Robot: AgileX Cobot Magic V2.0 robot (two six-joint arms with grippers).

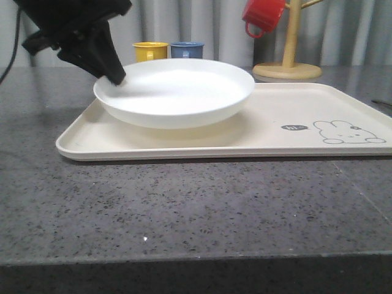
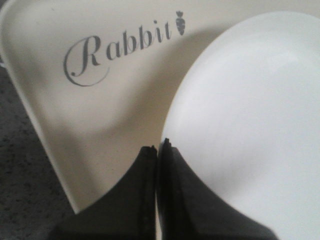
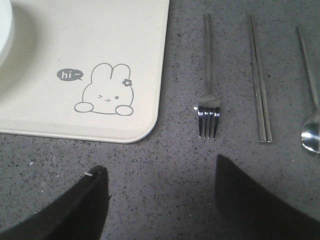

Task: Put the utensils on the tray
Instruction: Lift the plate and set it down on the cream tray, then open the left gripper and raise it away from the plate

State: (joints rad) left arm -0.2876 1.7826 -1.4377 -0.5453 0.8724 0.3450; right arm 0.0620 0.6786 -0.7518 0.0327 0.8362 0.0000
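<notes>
Surface: dark speckled stone table (image 1: 196,214), fills the lower half of the front view; grey curtain behind.
Tray: cream tray (image 1: 275,131) across mid-frame, front view; rabbit drawing at its lower right corner, "Rabbit" script upper left in the left wrist view.
Plate: white plate (image 1: 174,92) over the tray's left half, centre-left of the front view. Shadow under it; it's tilted and still off the surface.
Left gripper: left gripper (image 2: 159,152) upper left in the front view, jaws pinched tight on the plate's rim, one finger each side of the edge.
Right gripper: right gripper (image 3: 160,200) spread wide, holding nothing, over bare table just beside the tray's rabbit corner.
Cutlery: fork (image 3: 208,80), long slim silver piece (image 3: 261,80) (reads as chopsticks or a knife, unclear), spoon (image 3: 311,100), all on the table right of the tray in the right wrist view, lying parallel, none on the tray.
Far: yellow mug (image 1: 150,51), blue mug (image 1: 187,49), red mug (image 1: 263,17) on a wooden stand (image 1: 288,61), top of the front view.
Progress: plate still held tilted above the tray, lowering pending; three pieces left. Fork looks nearest for the right arm.
</notes>
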